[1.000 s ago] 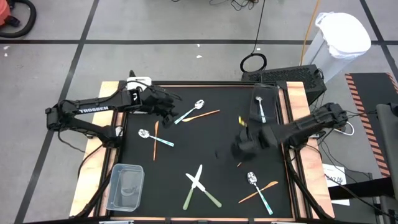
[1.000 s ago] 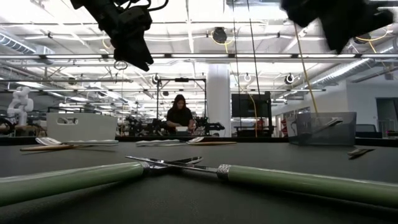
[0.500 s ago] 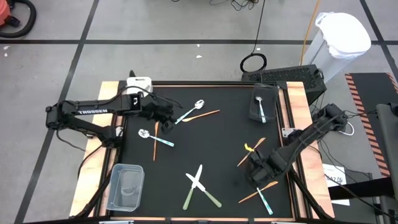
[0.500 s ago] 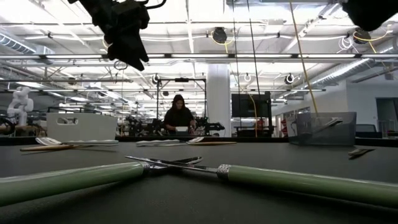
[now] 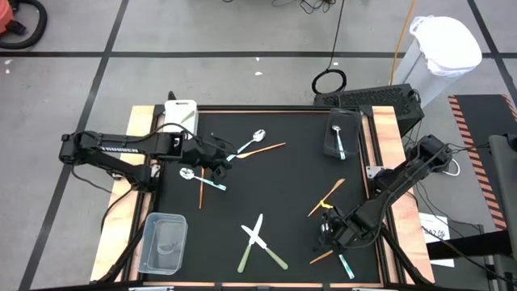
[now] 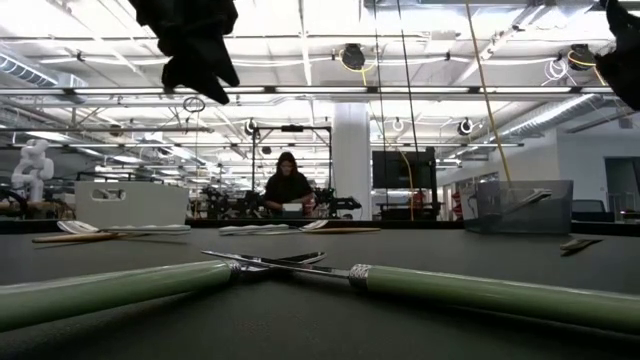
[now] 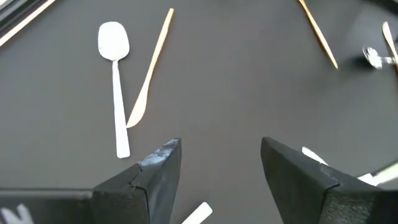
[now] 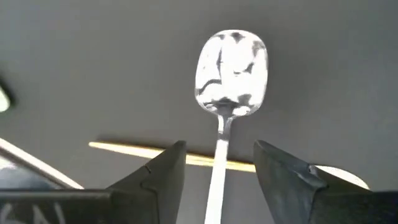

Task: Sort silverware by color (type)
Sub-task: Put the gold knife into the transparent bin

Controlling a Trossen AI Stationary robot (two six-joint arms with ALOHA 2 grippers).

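The right gripper [image 5: 332, 231] is positioned near the table's [image 5: 291, 174] right front corner, jaws open astride the handle of a silver spoon [image 8: 231, 62] crossed over an orange utensil [image 8: 134, 149]. The left gripper [image 5: 220, 158] is held near the left rear part, jaws open, between two more spoons. The remaining silverware is scattered over the table; two green-handled knives [image 5: 260, 241] lie crossed by the front edge.

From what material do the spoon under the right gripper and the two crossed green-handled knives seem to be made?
The spoon under the open right gripper looks like polished metal: its bowl is silvery and mirrors its surroundings. The crossed knives have matte pale-green handles, probably plastic or ceramic, with a shiny metal-looking collar; their blades look white from above, material unclear.
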